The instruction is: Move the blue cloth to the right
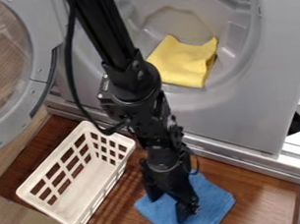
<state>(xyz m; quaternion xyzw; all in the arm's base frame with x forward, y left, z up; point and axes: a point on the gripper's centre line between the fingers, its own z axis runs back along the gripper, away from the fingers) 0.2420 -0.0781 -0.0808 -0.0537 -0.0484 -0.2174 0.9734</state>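
The blue cloth (214, 203) lies spread out on the brown wooden board near the bottom of the camera view, right of the white basket. My gripper (168, 209) hangs down over the left half of the cloth, its two fingers apart, one toward the cloth's upper left edge and the other over its middle. Part of the cloth is hidden behind the gripper and wrist. I cannot tell whether the fingertips touch the fabric.
A white slotted basket (74, 172) stands on the board to the left. Behind are the grey machine drum (235, 77) with a yellow cloth (182, 62) in it and a round door (34, 70) at upper left. The board's right part (272, 192) borders a white metal frame.
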